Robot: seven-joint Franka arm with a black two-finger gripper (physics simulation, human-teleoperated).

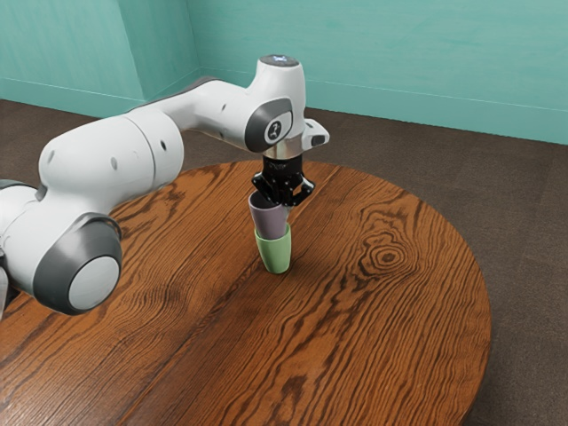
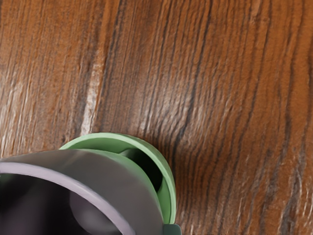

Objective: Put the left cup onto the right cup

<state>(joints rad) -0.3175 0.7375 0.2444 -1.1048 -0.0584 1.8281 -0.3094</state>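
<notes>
Bright, even light leaves a soft shadow beside the green cup (image 2: 166, 171) and pale sheen on the table (image 2: 93, 98).

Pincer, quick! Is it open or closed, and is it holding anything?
Pincer: closed on the purple cup, which sits partly inside the green cup.

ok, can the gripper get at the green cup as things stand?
Probably not from above. The purple cup sits in the green cup's mouth, directly under the gripper. The green cup's outer wall stands bare on the table, so a side approach looks open.
</notes>
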